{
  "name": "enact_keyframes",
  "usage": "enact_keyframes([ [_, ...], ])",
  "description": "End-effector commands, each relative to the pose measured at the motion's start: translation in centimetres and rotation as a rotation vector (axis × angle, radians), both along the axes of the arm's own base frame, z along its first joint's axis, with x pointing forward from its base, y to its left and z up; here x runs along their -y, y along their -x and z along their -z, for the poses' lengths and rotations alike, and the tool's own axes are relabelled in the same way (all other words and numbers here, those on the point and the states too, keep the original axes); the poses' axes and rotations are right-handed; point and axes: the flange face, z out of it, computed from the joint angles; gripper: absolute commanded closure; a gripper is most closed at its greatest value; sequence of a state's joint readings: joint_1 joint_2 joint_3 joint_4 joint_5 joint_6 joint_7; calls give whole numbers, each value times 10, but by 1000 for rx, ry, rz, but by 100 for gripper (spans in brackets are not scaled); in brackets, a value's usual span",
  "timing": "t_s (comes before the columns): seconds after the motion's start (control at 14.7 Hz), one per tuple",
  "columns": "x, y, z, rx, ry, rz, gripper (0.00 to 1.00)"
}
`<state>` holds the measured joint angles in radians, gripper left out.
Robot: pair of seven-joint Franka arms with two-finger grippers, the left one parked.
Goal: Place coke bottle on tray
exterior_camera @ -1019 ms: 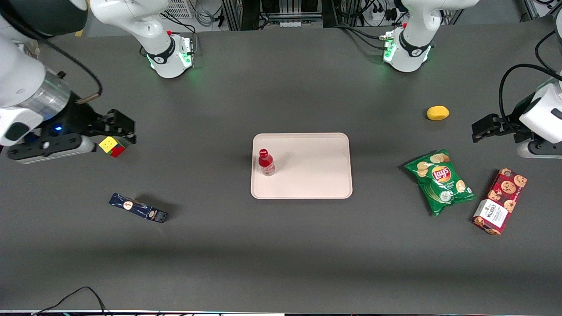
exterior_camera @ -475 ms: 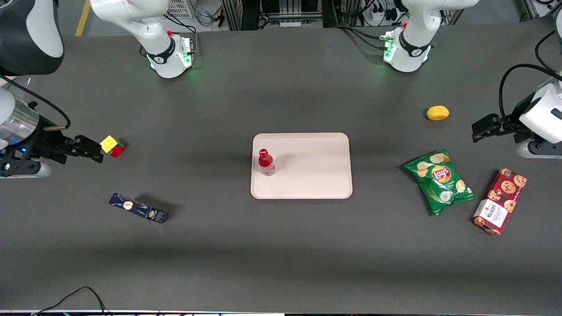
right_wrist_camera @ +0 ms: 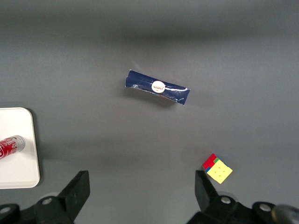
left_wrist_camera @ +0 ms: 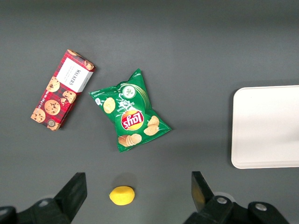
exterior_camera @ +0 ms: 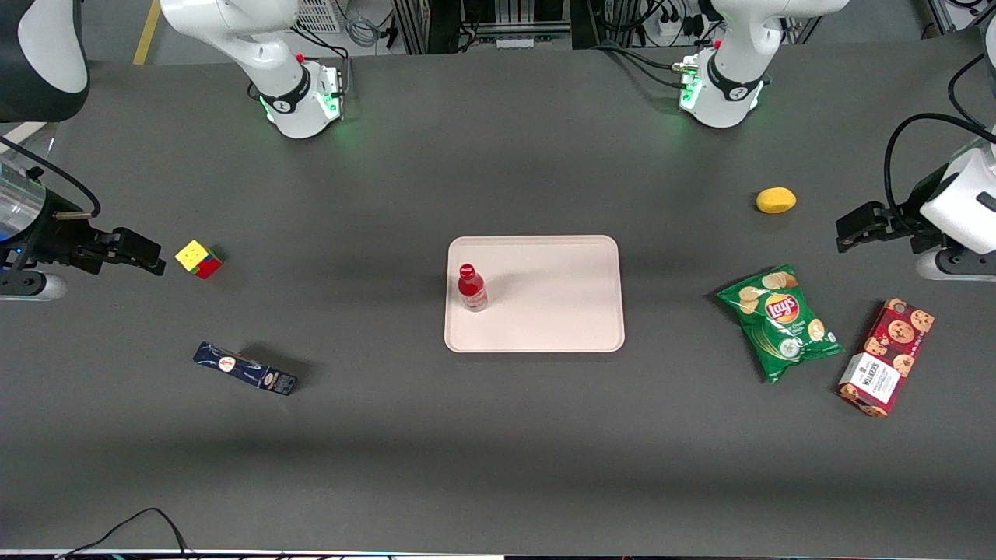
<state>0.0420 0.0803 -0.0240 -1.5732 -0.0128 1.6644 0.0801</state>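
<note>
Though on tray, coke bottle well apart from tool

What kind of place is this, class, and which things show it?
Probably a robotics lab: a gripper hangs open by a Rubik's cube, with a coke bottle on a tray and cabling past the table.

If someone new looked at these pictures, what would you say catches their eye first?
Most likely the coke bottle, standing upright on the pale tray at mid-table, near the rim at the working arm's end. The green chip bag and red cookie box stand out toward the parked arm's end. The gripper hangs open and empty toward the working arm's end, beside a colour cube.
</note>
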Motion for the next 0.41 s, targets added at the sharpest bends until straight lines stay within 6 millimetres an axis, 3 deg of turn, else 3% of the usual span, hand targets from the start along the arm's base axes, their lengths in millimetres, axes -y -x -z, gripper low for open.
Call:
enact_keyframes([
  [0.0, 2, 1, -11, 24, 12, -9, 0],
  [0.34, 2, 2, -11, 23, 13, -6, 0],
])
